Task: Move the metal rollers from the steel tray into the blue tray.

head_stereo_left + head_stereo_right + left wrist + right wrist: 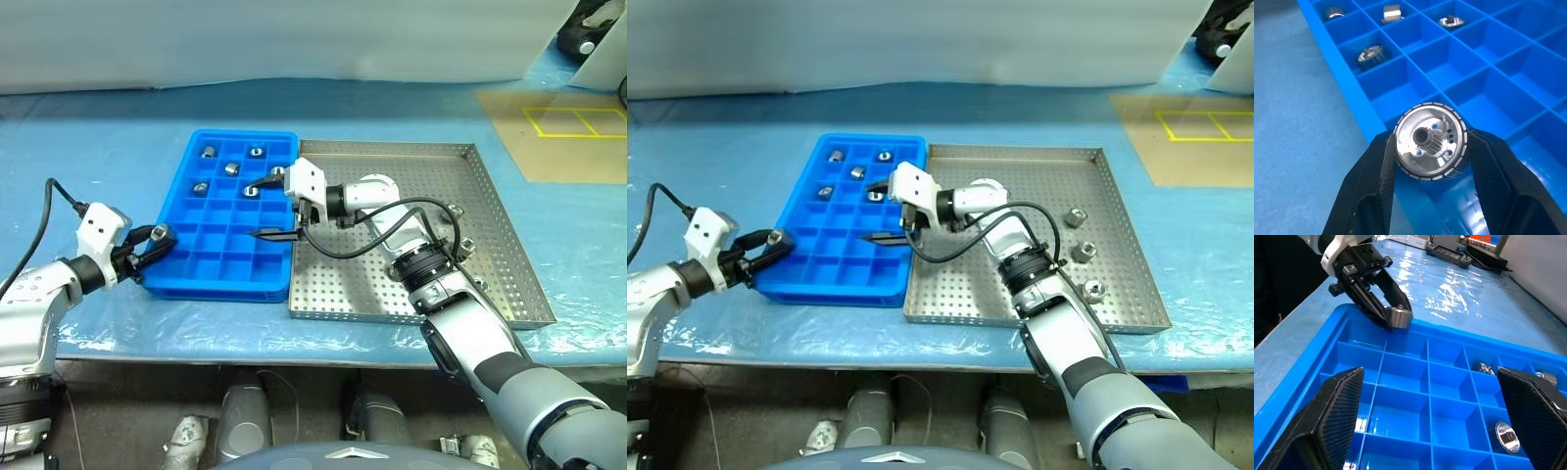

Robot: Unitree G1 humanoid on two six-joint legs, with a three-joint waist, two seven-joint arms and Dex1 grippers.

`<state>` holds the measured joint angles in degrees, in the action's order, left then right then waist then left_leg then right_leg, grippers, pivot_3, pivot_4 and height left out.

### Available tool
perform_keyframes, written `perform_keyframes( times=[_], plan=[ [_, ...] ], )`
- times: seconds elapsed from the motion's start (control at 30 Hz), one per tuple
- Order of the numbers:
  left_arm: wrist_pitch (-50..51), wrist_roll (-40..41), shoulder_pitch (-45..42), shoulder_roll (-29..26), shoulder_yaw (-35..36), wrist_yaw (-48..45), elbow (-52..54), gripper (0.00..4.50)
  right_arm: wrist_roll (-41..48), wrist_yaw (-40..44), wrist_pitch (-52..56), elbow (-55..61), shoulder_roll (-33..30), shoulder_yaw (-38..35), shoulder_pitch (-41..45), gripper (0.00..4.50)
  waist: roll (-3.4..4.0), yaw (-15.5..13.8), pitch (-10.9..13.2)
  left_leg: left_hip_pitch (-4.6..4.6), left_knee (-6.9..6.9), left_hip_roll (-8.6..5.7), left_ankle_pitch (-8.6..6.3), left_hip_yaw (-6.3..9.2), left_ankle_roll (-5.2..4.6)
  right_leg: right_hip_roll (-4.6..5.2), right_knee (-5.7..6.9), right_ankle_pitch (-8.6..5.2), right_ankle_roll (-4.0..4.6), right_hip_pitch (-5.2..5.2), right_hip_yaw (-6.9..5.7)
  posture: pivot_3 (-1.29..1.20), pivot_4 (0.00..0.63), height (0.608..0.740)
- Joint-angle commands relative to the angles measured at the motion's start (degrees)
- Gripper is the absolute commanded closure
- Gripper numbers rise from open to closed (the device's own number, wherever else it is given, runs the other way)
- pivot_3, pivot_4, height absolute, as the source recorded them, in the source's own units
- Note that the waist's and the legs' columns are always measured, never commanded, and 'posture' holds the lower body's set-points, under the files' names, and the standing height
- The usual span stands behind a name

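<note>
One splined roller [1430,142] bore, left-wrist close-up.

A workshop or lab bench: blue-sheeted table [118,147], compartmented parts tray [211,269], yellow-taped beige patch.

At least ten metal rollers [1083,252], two trays [838,279]

We see the left gripper [772,242] pinching a roller [775,236] at the blue tray's [823,284] edge; the right gripper [890,213] gapes over its compartments.
</note>
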<state>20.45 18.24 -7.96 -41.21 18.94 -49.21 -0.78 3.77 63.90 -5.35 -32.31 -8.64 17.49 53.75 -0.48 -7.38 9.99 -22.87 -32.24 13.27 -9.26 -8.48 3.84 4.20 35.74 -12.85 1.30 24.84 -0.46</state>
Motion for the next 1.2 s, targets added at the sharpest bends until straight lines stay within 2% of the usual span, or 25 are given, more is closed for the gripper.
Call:
perform_keyframes(
  times=[0.03, 0.2, 0.4, 0.63, 0.8, 0.93, 1.07, 1.2],
  plan=[
    [-2.4, -0.4, -2.9, 0.4, -1.2, 1.1, -2.5, 2.61, 0.0, 0.0, -1.0, 1.5, -0.4, -0.7, 1.0, 0.00, -0.01, 0.1, 0.0, 0.00, -0.01, 0.01, 0.06, 0.00, 0.10, 0.00, 0.01, 0.00, 0.00, 0.00, 0.00, 0.24, 0.150, 0.740],
    [-3.4, -0.1, -6.0, 2.1, -2.3, 2.1, -7.3, 2.61, -0.2, -0.7, -0.2, 3.1, -1.3, -1.0, -0.1, 0.00, -0.02, 0.2, 0.0, -0.03, -0.03, 0.02, 0.08, 0.00, 0.13, -0.04, 0.01, 0.00, 0.00, 0.01, -0.01, 0.21, 0.150, 0.740],
    [-2.6, 0.1, -4.8, 1.0, -4.4, -1.3, -9.0, 2.61, -0.2, -1.6, 0.8, 4.8, -2.5, -1.2, -1.2, 0.00, -0.03, 0.3, 0.0, -0.01, -0.03, 0.03, 0.08, 0.01, 0.13, -0.04, 0.04, 0.01, -0.01, 0.00, -0.02, 0.19, 0.150, 0.740],
    [-0.2, 0.6, -4.0, -0.3, -4.8, -2.3, -7.2, 0.25, -0.3, -2.7, 1.0, 4.9, -2.6, -1.2, -1.4, 0.00, -0.01, 0.3, 0.0, 0.05, -0.05, 0.03, 0.10, 0.00, 0.16, -0.04, 0.11, 0.00, 0.00, -0.02, 0.00, 0.18, 0.150, 0.740],
    [-2.3, -0.7, -5.4, -0.6, -5.0, -1.0, -8.4, 0.25, -0.4, -3.3, 0.8, 4.5, -2.5, -1.1, -1.3, 0.00, -0.01, 0.4, 0.0, 0.17, -0.05, 0.03, 0.13, 0.00, 0.21, -0.04, 0.17, 0.00, 0.01, -0.09, 0.03, 0.18, 0.150, 0.740],
    [-3.0, 0.5, -10.4, 0.3, -5.7, -0.3, -7.1, 0.25, -0.2, -3.6, 1.5, 5.6, -3.1, -1.4, -1.6, 0.00, -0.02, 0.3, 0.0, 0.18, -0.06, 0.06, 0.18, 0.00, 0.29, -0.05, 0.19, 0.02, 0.03, -0.12, 0.00, 0.18, 0.150, 0.740],
    [-3.6, 1.0, -15.8, 1.8, -9.5, -4.4, -8.3, 0.25, 0.8, -2.0, 3.9, 9.1, -5.9, -2.1, -2.9, 0.00, -0.02, 0.1, 0.0, -0.02, -0.23, 0.08, 0.19, 0.02, 0.30, -0.02, 0.18, 0.03, 0.03, -0.13, -0.10, 0.07, 0.150, 0.740],
    [-5.3, 0.0, -21.8, 3.7, -15.2, -10.2, -12.5, 0.25, 0.5, -3.7, 7.1, 13.5, -9.2, -3.6, -5.2, 0.00, -0.03, 0.7, -0.1, -0.07, -0.40, 0.08, 0.15, 0.01, 0.22, -0.03, 0.20, 0.04, 0.00, -0.14, -0.05, -0.03, 0.150, 0.740]
  ],
)
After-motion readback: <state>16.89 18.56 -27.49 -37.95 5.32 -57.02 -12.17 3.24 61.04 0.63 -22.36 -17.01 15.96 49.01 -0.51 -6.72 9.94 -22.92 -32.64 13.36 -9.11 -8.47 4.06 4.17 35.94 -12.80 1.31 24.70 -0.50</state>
